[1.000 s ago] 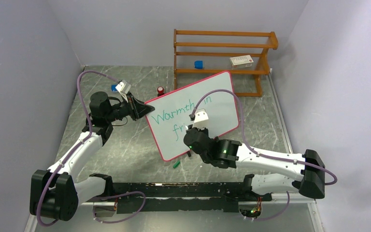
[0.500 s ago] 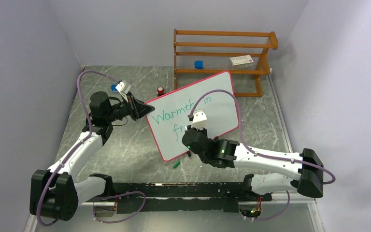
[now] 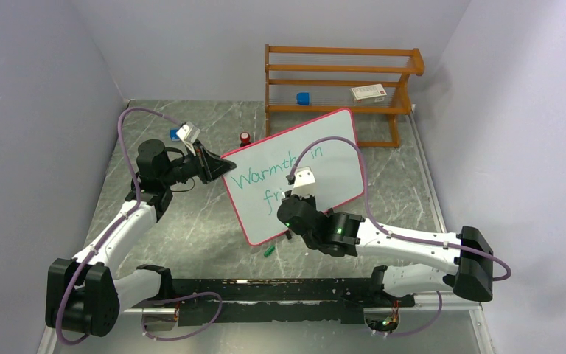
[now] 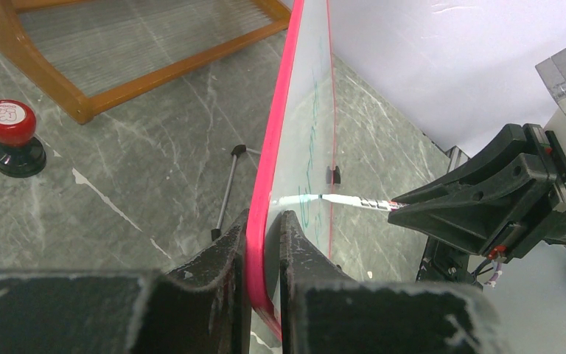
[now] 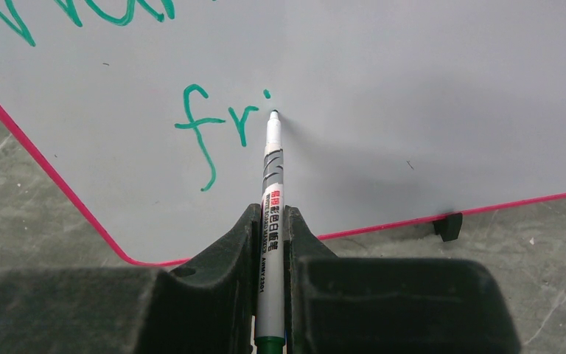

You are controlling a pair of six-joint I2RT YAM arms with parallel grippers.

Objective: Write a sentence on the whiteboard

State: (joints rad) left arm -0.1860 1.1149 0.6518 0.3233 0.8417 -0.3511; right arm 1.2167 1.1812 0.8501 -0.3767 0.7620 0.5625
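The whiteboard [image 3: 332, 151], white with a pink-red frame, stands tilted on the table. Green writing on it reads "Warmth in", with "fri" [image 5: 221, 125] below. My left gripper [image 3: 219, 167] is shut on the board's left edge, one finger on each face [image 4: 265, 221]. My right gripper [image 3: 287, 208] is shut on a white marker [image 5: 271, 192], gripped round its barrel [image 5: 270, 217]. The marker's tip touches the board just under the dot of the "i". From the left wrist, the marker [image 4: 354, 200] meets the board's face [image 4: 306, 110].
A wooden rack [image 3: 339, 68] stands at the back, with a blue block [image 3: 303, 98] and a white box [image 3: 368, 92] on it. A red-topped knob [image 3: 245, 138] sits behind the board. A green cap [image 3: 269, 251] lies near the board's lower corner.
My right arm has barely moved with the marker. The left arm and the board have stayed still.
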